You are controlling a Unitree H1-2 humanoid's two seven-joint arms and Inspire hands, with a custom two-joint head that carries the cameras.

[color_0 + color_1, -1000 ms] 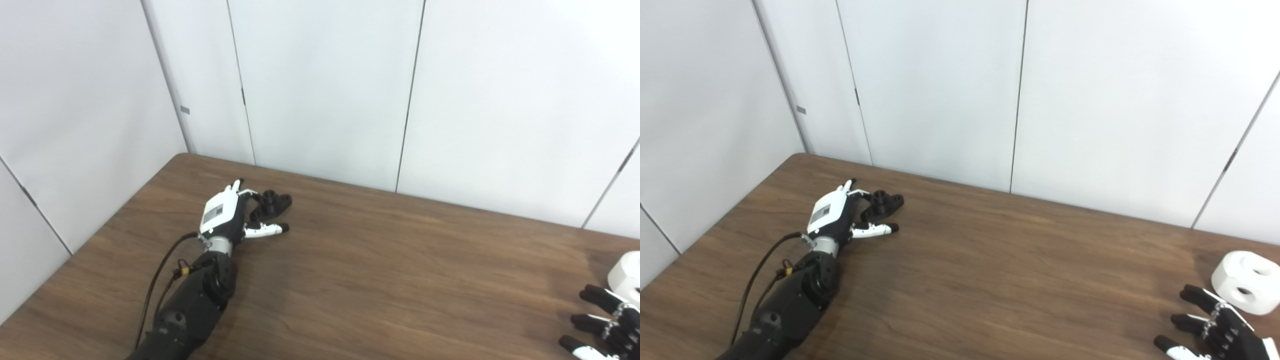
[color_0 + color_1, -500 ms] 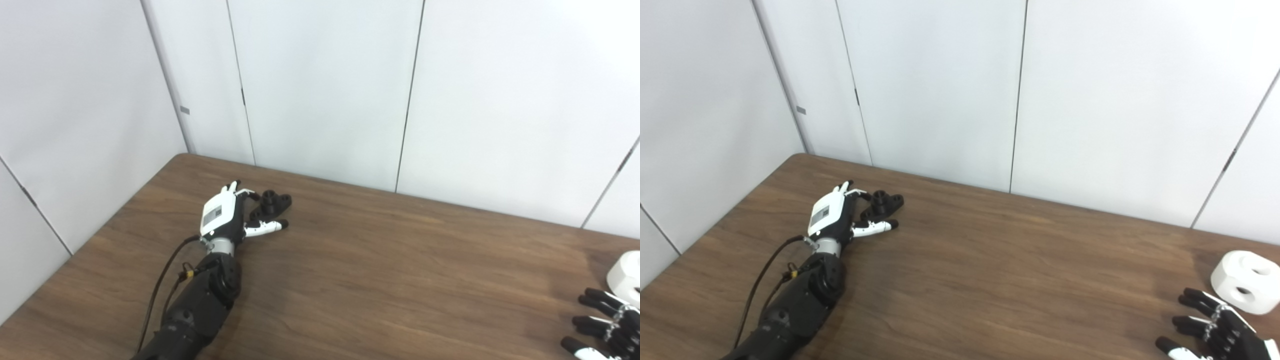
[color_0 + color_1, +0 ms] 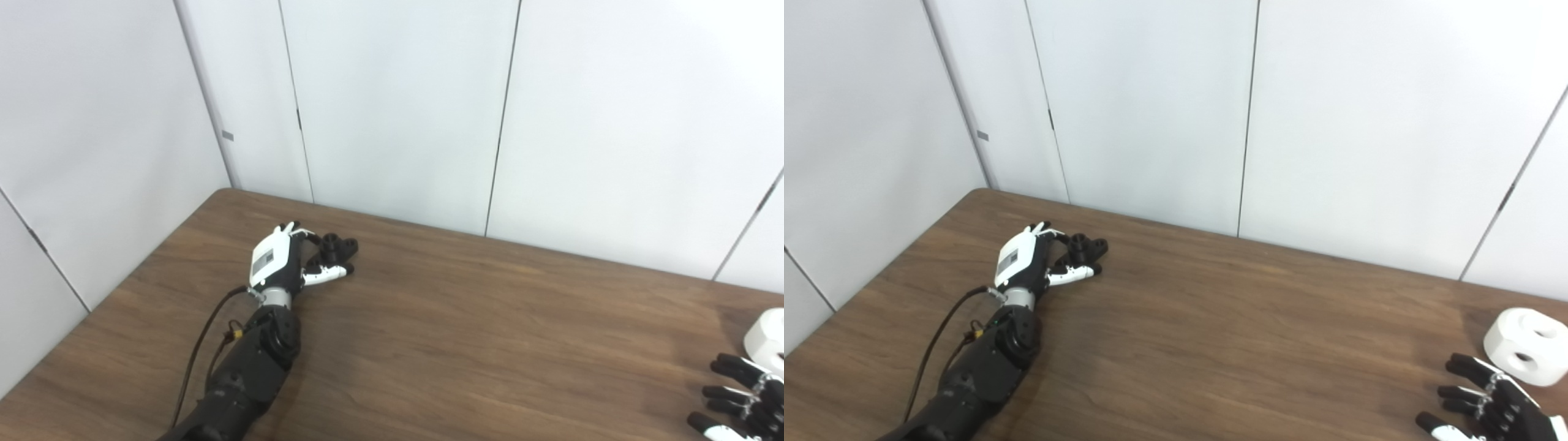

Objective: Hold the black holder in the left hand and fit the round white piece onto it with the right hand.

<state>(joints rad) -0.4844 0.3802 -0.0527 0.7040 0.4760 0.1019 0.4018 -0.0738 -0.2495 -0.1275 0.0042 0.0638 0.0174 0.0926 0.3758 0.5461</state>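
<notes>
Black holder and round white piece, well apart on the wooden table.

The black holder, lobed with holes, lies near the table's far left corner; the round white piece, holes in its side, sits at the right edge.

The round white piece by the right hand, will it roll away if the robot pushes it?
Probably not. The round white piece lies flat on the table, so a push would likely slide it. It looks like hard, smooth plastic, so probably stiff and a bit slippery. The right hand is open beside it.
</notes>
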